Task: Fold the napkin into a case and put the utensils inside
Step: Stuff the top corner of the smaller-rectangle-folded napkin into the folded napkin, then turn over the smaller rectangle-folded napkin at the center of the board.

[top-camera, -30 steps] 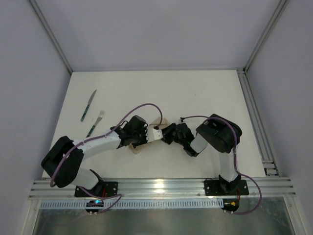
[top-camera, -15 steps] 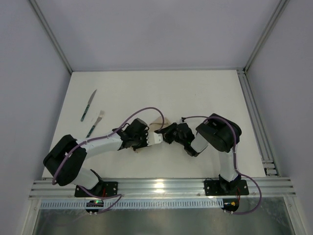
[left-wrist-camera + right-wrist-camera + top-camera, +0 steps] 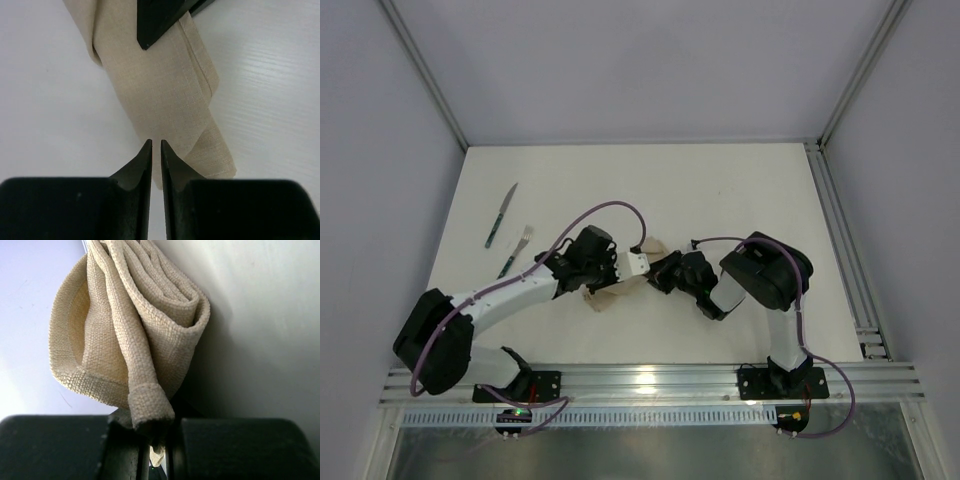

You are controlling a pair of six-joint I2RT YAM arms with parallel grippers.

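Your right gripper (image 3: 148, 432) is clamped on the folded beige-tan cloth napkin (image 3: 150, 330): in its wrist view a rolled hem of the cloth is pinched between the two black fingers, and the layered bundle rises away from the tips. Your left gripper (image 3: 155, 148) has its jaws drawn almost together, with only a thin slit between them. The cloth lies just ahead of and under those tips, but you cannot tell from that view whether any fabric is caught in the slit. From above, the napkin sits on the white table (image 3: 740, 200) between the two wrists, near the middle of the near half, largely covered by them. It shows as a long narrow strip whose long axis runs on a diagonal, one end pointing near-left below the left wrist and the other far-right beside the right one. In the left wrist view the strip has an overlapped fold along its right edge, and a black finger of the right gripper rests on its far part. The slim teal-handled knife (image 3: 501, 216) and the matching fork (image 3: 517, 251) lie well apart from the cloth at far left, metal ends pointing away from the bases
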